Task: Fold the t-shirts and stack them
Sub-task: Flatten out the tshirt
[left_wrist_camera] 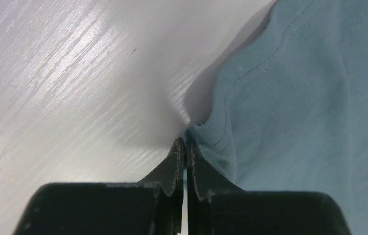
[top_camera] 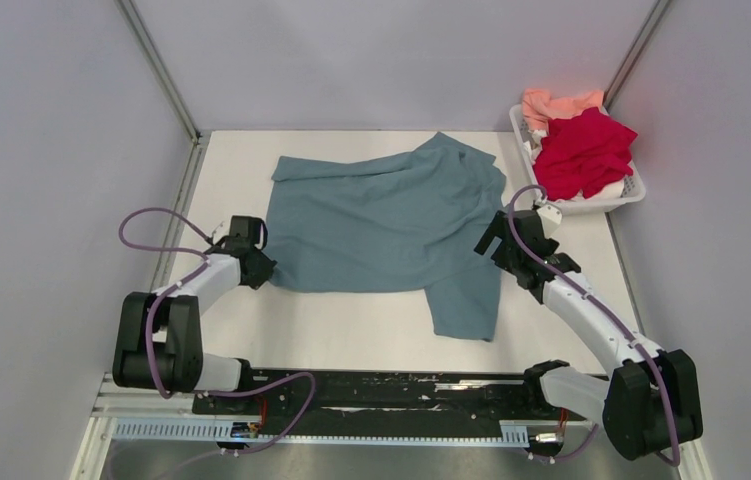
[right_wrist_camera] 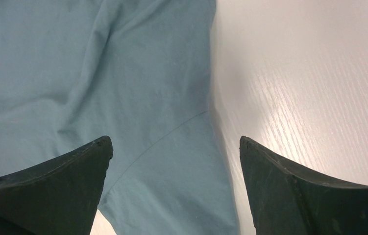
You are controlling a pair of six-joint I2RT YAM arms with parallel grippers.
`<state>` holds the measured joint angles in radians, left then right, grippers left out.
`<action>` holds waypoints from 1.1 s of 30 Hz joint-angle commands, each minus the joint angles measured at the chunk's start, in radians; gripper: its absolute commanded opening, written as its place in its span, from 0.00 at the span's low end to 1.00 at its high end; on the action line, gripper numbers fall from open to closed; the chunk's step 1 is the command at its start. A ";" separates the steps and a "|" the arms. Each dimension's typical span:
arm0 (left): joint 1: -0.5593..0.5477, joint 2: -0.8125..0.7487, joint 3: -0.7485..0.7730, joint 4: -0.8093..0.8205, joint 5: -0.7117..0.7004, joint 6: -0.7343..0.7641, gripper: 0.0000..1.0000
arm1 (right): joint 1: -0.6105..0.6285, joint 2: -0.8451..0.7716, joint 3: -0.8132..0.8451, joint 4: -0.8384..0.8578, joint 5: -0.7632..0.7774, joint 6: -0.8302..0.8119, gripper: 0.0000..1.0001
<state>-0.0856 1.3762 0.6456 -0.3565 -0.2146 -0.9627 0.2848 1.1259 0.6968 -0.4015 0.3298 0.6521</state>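
Note:
The teal-blue t-shirt lies spread and creased on the white table, with one flap reaching toward the near edge. My left gripper is at the shirt's near left corner. In the left wrist view it is shut, with the hem of the teal shirt pinched at its tips. My right gripper is open over the shirt's right edge. In the right wrist view it straddles the teal cloth without holding it. The crimson red t-shirt and the salmon-pink t-shirt lie crumpled in the basket.
The white slotted basket stands at the back right corner of the table. Grey walls with metal rails close in the back and both sides. A black rail with the arm bases runs along the near edge.

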 commanded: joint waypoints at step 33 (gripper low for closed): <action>-0.002 -0.414 -0.213 0.205 0.142 0.098 0.00 | 0.118 -0.020 -0.115 -0.313 -0.258 0.084 0.00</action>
<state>-0.0856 1.0191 0.4316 -0.2398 -0.1066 -0.8806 0.3969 1.1240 0.5358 -0.7494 -0.0063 0.7399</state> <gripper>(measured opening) 0.009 0.032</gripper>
